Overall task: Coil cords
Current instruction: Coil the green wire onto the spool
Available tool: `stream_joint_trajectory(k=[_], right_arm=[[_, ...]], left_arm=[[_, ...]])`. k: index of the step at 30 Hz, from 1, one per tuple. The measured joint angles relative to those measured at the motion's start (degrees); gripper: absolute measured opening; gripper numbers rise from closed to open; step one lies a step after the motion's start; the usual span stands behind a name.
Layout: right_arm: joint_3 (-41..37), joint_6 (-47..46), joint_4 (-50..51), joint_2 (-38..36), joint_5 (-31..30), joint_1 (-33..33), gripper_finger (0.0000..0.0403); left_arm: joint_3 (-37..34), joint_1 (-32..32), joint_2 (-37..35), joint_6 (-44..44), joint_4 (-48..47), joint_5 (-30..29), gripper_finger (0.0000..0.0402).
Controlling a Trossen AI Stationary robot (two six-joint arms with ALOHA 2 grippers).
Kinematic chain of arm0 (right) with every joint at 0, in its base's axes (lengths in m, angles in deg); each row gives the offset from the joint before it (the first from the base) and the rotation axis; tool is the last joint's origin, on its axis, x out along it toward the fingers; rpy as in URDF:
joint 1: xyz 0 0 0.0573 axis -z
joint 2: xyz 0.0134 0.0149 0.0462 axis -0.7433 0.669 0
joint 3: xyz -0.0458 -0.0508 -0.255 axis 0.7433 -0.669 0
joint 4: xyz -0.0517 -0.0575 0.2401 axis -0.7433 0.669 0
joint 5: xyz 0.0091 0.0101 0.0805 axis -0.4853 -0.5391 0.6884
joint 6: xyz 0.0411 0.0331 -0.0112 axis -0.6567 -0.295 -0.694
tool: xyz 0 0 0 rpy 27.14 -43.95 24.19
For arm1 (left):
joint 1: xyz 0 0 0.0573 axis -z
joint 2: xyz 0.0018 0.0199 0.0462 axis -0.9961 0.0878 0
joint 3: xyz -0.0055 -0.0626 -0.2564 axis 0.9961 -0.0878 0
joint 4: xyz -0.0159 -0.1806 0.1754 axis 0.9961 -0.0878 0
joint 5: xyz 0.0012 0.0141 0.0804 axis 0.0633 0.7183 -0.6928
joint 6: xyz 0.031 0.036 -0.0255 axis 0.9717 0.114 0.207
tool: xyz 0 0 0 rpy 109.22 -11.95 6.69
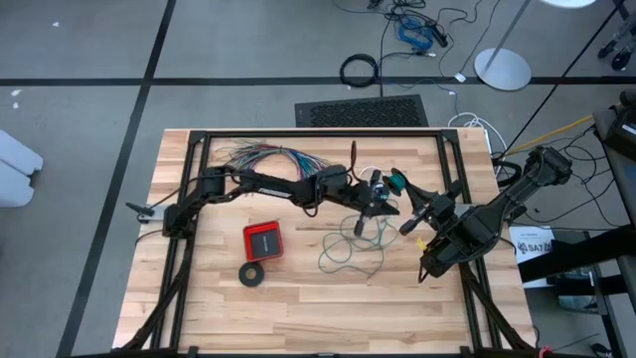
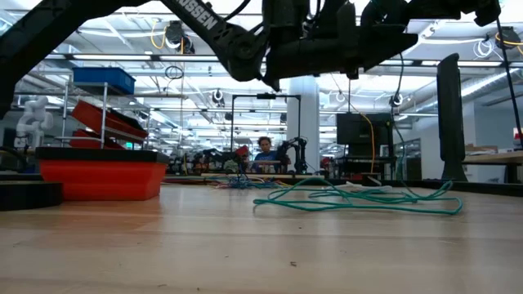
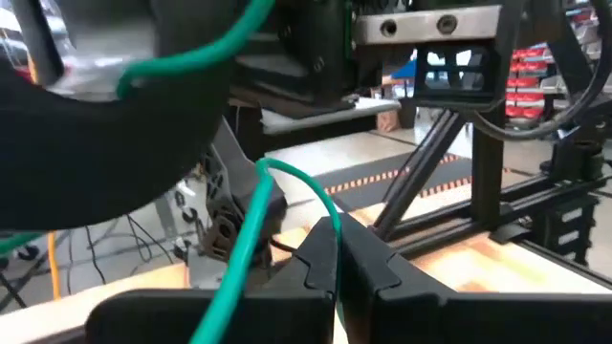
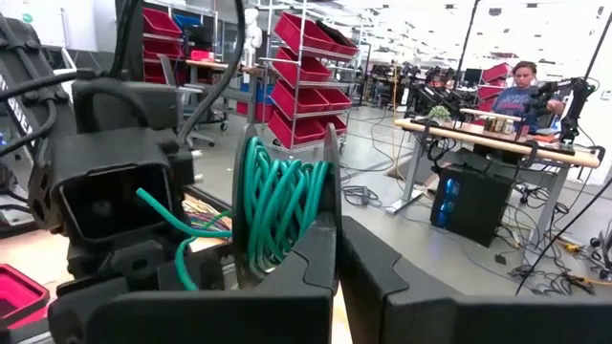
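Teal wire (image 3: 251, 222) is being pinched in the closed jaws of the left gripper (image 3: 337, 250) above mid-desk (image 1: 298, 308). A wound coil (image 4: 279, 198) is being clamped by the right gripper (image 4: 338, 250). Slack wire is lying loose on the desk.

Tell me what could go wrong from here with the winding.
The loose teal-green wire on the wooden table looks tangled; pulling may knot it. The left gripper is pinched on that wire, so it may not feed. The coil of turns at the right gripper could slip off.
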Motion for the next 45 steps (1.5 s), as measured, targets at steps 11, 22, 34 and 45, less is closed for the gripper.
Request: stream_joint_trajectory(k=[11, 22, 34, 45], right_arm=[[0.0, 1.0, 0.3, 0.0, 0.1, -2.6, 0.0], [0.0, 6.3, 0.9, 0.0, 3.9, -3.5, 0.0], [0.0, 14.1, 0.8, 0.1, 9.4, -3.4, 0.0], [0.0, 17.3, 0.1, 2.3, 13.4, -0.9, 0.0]], left_arm=[[0.1, -0.8, 0.2, -1.9, -6.3, 0.8, 0.0001], [-2.4, -0.7, -5.3, 0.0, -12.4, 5.6, 0.0], [-2.5, -0.3, -10.3, 5.2, -26.0, 8.3, 0.0], [-2.5, 0.1, -10.4, 5.5, -26.4, 8.1, 0.0]])
